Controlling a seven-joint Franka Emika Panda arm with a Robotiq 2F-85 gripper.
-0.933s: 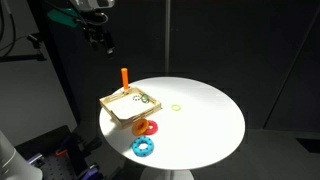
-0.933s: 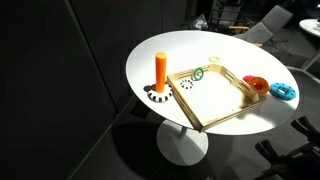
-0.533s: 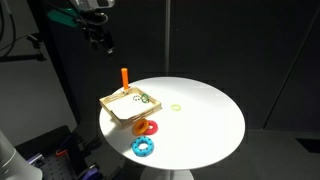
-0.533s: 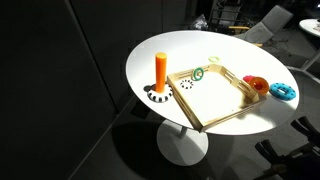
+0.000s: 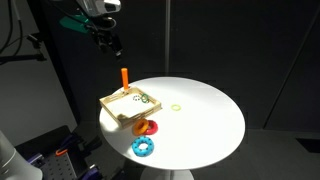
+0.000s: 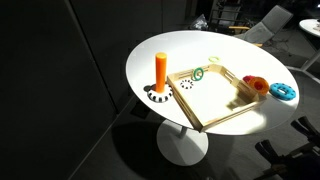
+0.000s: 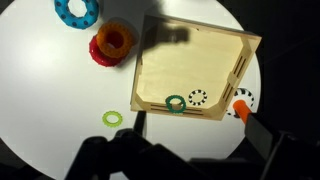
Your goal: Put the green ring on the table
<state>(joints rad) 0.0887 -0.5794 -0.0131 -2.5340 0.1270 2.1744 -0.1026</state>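
Observation:
The green ring (image 7: pixel 176 104) lies on the edge of the tan wooden board (image 7: pixel 190 65), close to the orange peg (image 7: pixel 241 108). It shows in both exterior views (image 5: pixel 143 99) (image 6: pixel 198 73). The round white table (image 5: pixel 200 115) (image 6: pixel 150 50) (image 7: pixel 50 100) carries the board. My gripper (image 5: pixel 108 42) hangs high above the table's edge on the peg side, far from the ring. In the wrist view its dark fingers (image 7: pixel 195 150) stand apart with nothing between them.
A red ring (image 7: pixel 112 42) (image 5: pixel 146 126) (image 6: pixel 255 85) and a blue ring (image 7: pixel 77 10) (image 5: pixel 143 147) (image 6: pixel 283 91) lie on the table beside the board. A thin pale yellow-green circle (image 7: pixel 113 119) (image 5: pixel 176 107) (image 6: pixel 213 58) lies on the tabletop. Dark surroundings ring the table.
My gripper and arm have shifted slightly toward the table in the exterior view. The rings and the board have not moved.

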